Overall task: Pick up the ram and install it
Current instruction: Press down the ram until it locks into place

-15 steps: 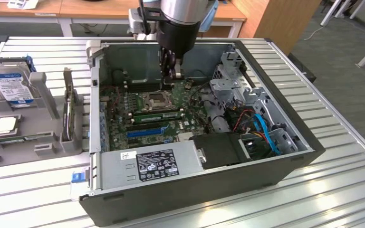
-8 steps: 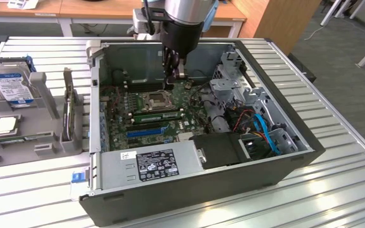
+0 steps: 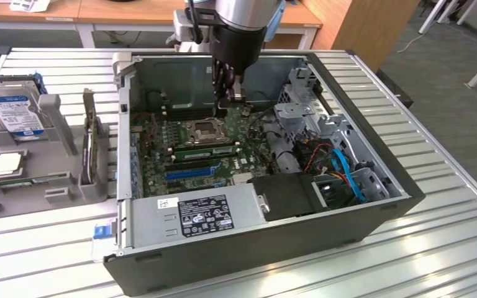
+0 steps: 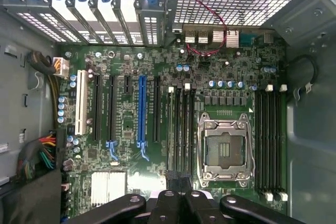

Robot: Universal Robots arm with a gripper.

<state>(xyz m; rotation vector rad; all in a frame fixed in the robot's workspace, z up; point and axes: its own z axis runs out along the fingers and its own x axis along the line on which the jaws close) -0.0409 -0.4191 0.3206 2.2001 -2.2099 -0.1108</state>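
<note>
Inside the computer case [image 3: 371, 205], above the motherboard [image 3: 222, 167] | hand [image 3: 227, 99] closed, gripping nothing | ram [image 3: 197, 151] apparently in slot, hand's 7 o'clock in exterior view, long axis 9-to-3

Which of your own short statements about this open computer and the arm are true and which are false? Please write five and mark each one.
1. The gripper is down inside the open computer case, over the motherboard. True.
2. The gripper stands wide open. False: it is shut.
3. A cooler with a fan covers the processor socket. False: the socket is bare, and its metal frame is in plain sight.
4. A hard drive stands outside the case, on the exterior view's left. True.
5. The case stands on a wooden floor. False: it lies on a table of metal slats.
</note>
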